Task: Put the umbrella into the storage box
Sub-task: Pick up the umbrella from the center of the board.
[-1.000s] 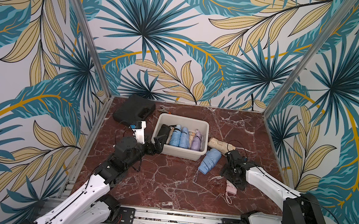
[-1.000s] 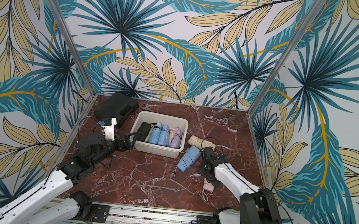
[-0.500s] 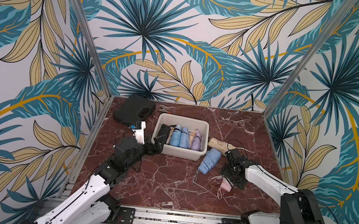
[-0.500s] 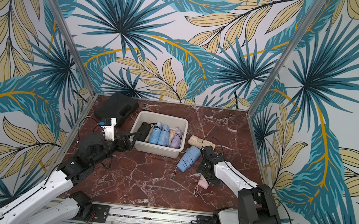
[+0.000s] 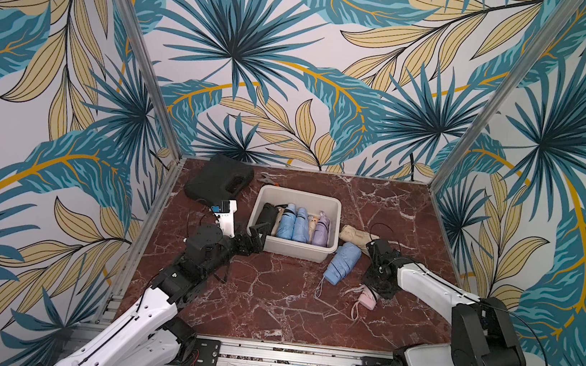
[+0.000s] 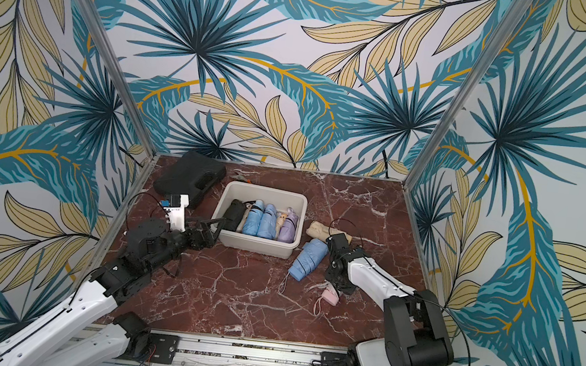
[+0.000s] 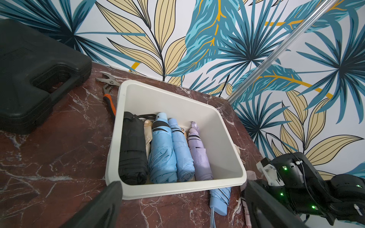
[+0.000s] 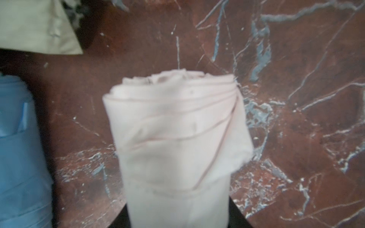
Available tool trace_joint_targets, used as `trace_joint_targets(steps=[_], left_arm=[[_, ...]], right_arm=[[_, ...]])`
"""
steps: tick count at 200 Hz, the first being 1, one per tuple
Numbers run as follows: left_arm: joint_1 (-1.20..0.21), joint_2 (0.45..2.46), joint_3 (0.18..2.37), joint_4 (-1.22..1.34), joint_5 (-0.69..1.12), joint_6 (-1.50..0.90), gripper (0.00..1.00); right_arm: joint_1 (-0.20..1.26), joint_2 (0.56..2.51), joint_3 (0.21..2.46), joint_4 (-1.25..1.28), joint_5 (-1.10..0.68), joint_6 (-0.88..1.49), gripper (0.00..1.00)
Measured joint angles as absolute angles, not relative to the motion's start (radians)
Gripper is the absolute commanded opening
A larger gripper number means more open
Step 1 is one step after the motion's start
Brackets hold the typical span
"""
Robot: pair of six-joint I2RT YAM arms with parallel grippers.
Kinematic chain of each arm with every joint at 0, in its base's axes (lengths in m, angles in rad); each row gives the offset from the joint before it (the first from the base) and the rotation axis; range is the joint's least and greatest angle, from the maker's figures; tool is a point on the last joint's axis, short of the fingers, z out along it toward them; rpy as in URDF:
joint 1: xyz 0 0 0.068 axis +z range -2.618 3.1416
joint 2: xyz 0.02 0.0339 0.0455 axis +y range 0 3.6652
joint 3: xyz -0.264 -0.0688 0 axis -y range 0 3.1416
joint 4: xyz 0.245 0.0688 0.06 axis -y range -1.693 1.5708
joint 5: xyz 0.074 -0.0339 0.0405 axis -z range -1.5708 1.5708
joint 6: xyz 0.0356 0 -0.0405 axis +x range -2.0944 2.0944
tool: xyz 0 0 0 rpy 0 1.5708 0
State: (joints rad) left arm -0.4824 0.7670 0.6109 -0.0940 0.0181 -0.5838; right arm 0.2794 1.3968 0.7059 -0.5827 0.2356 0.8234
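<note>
- Found right gripper (image 5: 373,294) clamped on pink umbrella (image 5: 366,300), with fingers (image 8: 236,219) pressed against both sides of the roll in the wrist view.
- Caught that umbrella lifted just off the table (image 5: 269,312), apart from the box (image 5: 295,251).
- Judged the grip taken across the canopy roll with the strap end left free, probably for a clean carry over the rim.
- Saw left gripper (image 5: 255,234) wide open and empty at the box's near left corner, likely parked to steady the box or stay clear.
- Noted row of umbrellas (image 7: 162,150) packed side by side lengthwise in the box, with a bare strip kept on one side, so room for more.
- Spotted blue umbrella (image 5: 340,264) and beige umbrella (image 5: 353,234) on the table just beside the box, presumably waiting.
- Read no brand, label or text anywhere; saw black case (image 5: 218,179) and pliers (image 5: 267,179) unmarked as far as visible.
</note>
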Motion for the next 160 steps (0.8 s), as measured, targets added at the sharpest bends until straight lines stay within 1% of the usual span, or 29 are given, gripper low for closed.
trace_joint_targets(steps=[22,57,95,124,160], left_arm=[[-0.482,0.766,0.611,-0.095,0.019,-0.584,1.0],[-0.482,0.766,0.612,-0.094,0.027,-0.59,1.0],[-0.482,0.768,0.637,-0.093,0.058,-0.627,1.0],[-0.481,0.77,0.653,-0.065,0.099,-0.679,1.0],[-0.481,0.786,0.679,-0.017,0.162,-0.75,1.0]], right_arm=[[0.279,1.295,0.696,-0.611,0.24,0.831,0.35],[0.279,1.101,0.697,-0.658,0.257,0.813,0.35],[0.279,0.91,0.746,-0.661,0.241,0.67,0.32],[0.281,0.882,0.852,-0.641,0.164,0.513,0.29],[0.325,0.946,0.984,-0.599,0.03,0.313,0.27]])
